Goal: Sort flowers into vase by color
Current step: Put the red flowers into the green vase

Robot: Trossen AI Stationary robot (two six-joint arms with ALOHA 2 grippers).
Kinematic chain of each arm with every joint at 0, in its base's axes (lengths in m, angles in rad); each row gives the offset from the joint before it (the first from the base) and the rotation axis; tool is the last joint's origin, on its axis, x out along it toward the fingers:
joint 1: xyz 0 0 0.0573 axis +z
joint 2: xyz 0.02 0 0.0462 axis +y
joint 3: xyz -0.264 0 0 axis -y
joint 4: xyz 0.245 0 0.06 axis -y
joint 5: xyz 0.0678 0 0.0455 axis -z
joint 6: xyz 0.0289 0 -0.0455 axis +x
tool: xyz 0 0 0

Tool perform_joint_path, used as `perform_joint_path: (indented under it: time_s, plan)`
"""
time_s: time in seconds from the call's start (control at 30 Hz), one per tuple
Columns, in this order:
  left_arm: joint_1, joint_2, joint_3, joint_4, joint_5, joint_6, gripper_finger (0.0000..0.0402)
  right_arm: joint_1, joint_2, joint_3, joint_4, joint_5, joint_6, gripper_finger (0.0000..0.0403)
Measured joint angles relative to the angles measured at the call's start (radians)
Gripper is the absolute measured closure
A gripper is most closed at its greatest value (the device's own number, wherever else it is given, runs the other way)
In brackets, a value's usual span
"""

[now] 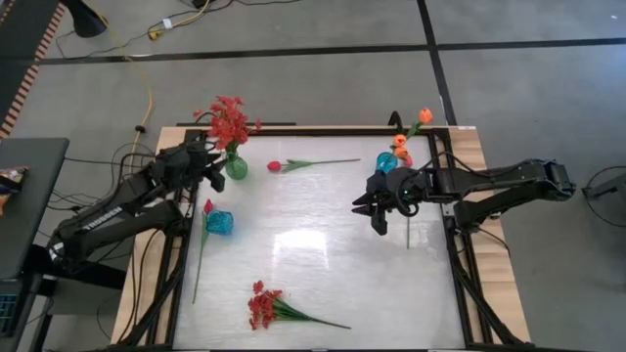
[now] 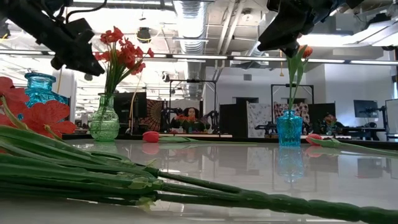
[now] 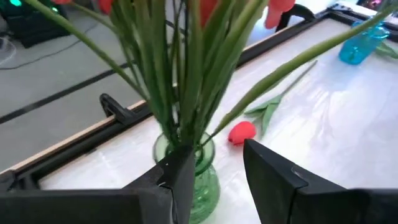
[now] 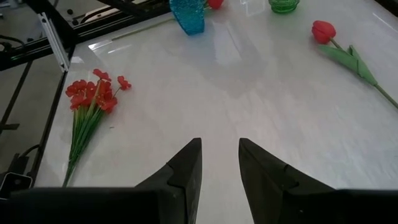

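A green glass vase near the far left corner holds a bushy red spray. My left gripper hovers open close to it, at neck height. A blue vase at far right holds orange tulips. My right gripper is open and empty above the table's right middle. A red-pink tulip lies flat on the far middle. Another red-pink tulip lies beside a second blue vase. A red spray lies near the front edge.
A thin green stem lies on the table under my right arm, and a red bud shows there in the low view. The white tabletop is framed by black rails. Open tabletop lies between the two arms in the middle.
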Motion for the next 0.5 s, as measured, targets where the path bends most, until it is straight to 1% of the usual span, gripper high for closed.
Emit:
perform_joint_path:
  time_s: [0.1, 0.17, 0.43, 0.5]
  plan:
    - [0.0, 0.001, 0.018, -0.006, 0.027, -0.004, 0.0278, 0.0, 0.0, 0.0, 0.0, -0.001, 0.0, 0.0271]
    - [0.0, 0.009, 0.031, -0.01, 0.068, 0.003, 0.0278, 0.002, 0.0, 0.0, 0.0, -0.001, 0.0, 0.0271]
    - [-0.002, 0.046, 0.071, -0.04, 0.342, 0.022, 0.0278, 0.011, 0.0, 0.0, 0.0, -0.004, 0.001, 0.0271]
    - [-0.003, 0.064, 0.074, -0.041, 0.424, 0.022, 0.0278, 0.01, 0.0, 0.0, 0.0, -0.004, 0.001, 0.0271]
